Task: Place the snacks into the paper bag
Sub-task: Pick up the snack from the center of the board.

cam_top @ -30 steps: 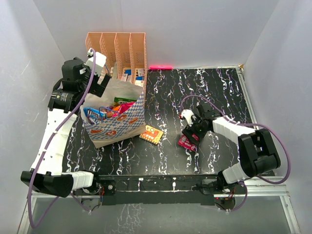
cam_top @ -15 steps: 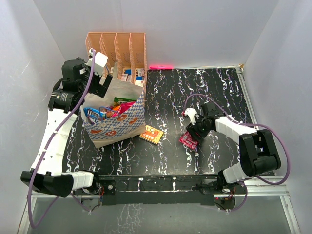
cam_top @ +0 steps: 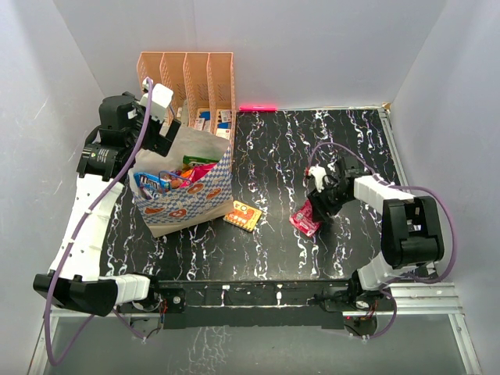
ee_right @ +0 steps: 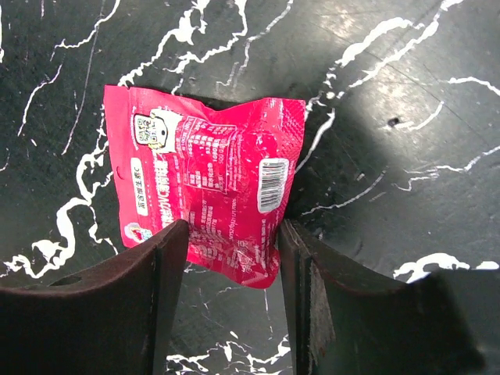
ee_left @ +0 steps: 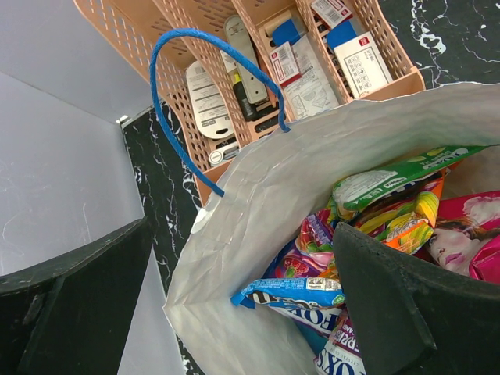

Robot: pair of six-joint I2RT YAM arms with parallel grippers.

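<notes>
Two snacks are sitting outside the bag (cam_top: 191, 205). The first, a pink packet (ee_right: 205, 180), is not held by the right gripper (ee_right: 233, 234): the fingers (ee_right: 160, 258) are part open at its near end, right of centre on the table (cam_top: 273, 148). It is resting on the surface. The second, an orange packet (cam_top: 243, 214), is lying flat on the table between the bag and the pink packet, touching neither.

The bag is standing upright at the left, just in front of the rack (cam_top: 187, 78), with its mouth gaping. Several snacks are showing inside, among them a blue packet (ee_left: 293, 291) and a green packet (ee_left: 398, 176). One blue handle (ee_left: 183, 47) is arching up over the rim.

The left gripper (ee_left: 241, 234) is hovering over the bag's mouth with its fingers spread wide, gripping nothing.
</notes>
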